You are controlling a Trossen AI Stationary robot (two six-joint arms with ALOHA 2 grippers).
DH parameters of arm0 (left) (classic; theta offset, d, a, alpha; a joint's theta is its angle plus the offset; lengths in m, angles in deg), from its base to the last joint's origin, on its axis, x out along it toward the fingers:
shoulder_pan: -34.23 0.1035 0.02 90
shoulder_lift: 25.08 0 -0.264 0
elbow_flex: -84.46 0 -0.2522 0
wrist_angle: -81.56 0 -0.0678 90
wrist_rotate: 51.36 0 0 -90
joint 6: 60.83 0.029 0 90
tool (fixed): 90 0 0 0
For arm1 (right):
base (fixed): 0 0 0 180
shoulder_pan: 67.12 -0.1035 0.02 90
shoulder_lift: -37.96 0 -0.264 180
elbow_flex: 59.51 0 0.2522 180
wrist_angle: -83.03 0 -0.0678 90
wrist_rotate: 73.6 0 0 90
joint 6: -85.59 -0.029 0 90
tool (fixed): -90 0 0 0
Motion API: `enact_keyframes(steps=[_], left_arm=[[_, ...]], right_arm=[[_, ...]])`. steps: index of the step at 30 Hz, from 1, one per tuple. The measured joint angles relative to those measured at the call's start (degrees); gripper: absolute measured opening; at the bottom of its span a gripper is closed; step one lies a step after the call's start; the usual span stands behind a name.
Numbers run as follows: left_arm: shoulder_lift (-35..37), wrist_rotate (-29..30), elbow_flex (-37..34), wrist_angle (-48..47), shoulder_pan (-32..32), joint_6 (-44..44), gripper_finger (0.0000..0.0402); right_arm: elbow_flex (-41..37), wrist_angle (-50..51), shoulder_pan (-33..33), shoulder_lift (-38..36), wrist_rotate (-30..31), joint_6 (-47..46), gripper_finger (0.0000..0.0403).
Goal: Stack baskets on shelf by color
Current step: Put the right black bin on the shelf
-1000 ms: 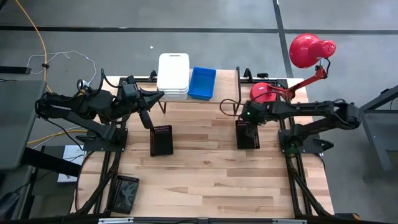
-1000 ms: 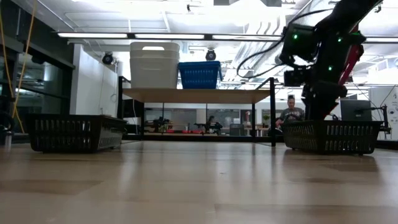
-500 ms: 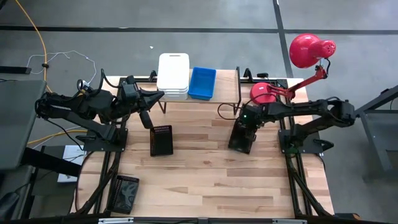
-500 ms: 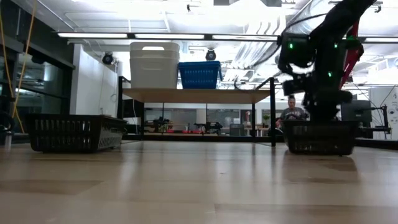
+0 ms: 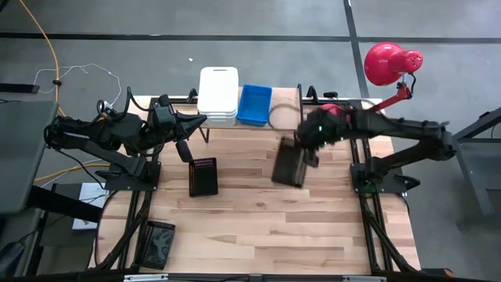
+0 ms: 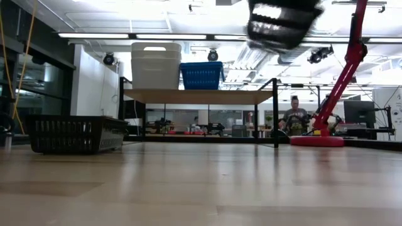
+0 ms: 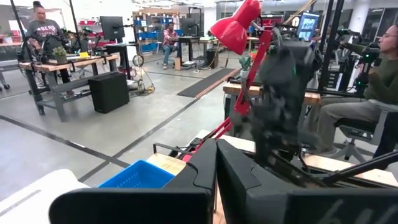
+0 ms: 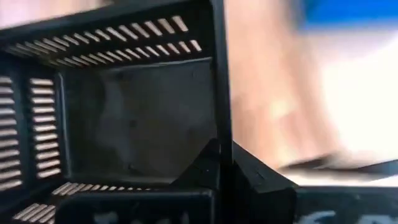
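My right gripper point(image 5: 304, 153) is shut on a black slotted basket point(image 5: 289, 164), which hangs high over the table's right half and shows blurred at the top of the low view point(image 6: 279, 24). A second black basket point(image 5: 203, 176) rests on its bottom on the tabletop, left of centre. On the shelf point(image 5: 285, 111) at the far edge stand stacked white baskets point(image 5: 218, 94) and a blue basket point(image 5: 254, 104) beside them. My left gripper point(image 5: 186, 155) waits shut near the shelf's left end, holding nothing. My right gripper pinches one side wall of the black basket at its rim point(image 8: 219, 99), one finger point(image 8: 205, 169) inside the basket and the other outside. The fingers come from above. The basket is lifted clear of the table, its open side up.
A red desk lamp point(image 5: 391, 63) stands at the table's far right corner, its base point(image 5: 335, 117) beside the right arm. A third black basket point(image 5: 159, 244) lies on the table's near left corner. Bare tabletop point(image 5: 266, 227) stretches along the near half.
My right gripper has shut on the wall of the black basket at the right and has lifted it off the table, going up and toward the table's left. The basket has turned slightly and now hangs clear.
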Motion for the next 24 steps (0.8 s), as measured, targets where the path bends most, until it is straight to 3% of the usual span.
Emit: enact_keyframes(steps=[5, 11, 17, 24], left_arm=[[0.0, 0.0, 0.0, 0.0, -0.02, 0.0, 0.0], [0.0, -0.01, 0.0, -0.01, 0.0, 0.0, 0.0], [0.0, -0.01, 0.0, 0.0, 0.0, -0.21, 0.0], [0.0, -0.04, 0.0, 0.02, 0.0, -1.55, 0.0]], right_arm=[[12.41, 3.62, 5.65, 6.35, 8.96, 5.83, 0.0], [22.23, 6.63, 12.63, 15.58, 12.44, 15.86, 0.0], [29.4, 9.71, 16.45, 22.99, 12.91, 23.04, 0.0], [31.71, 9.41, 18.26, 26.76, 12.88, 27.39, 0.0]])
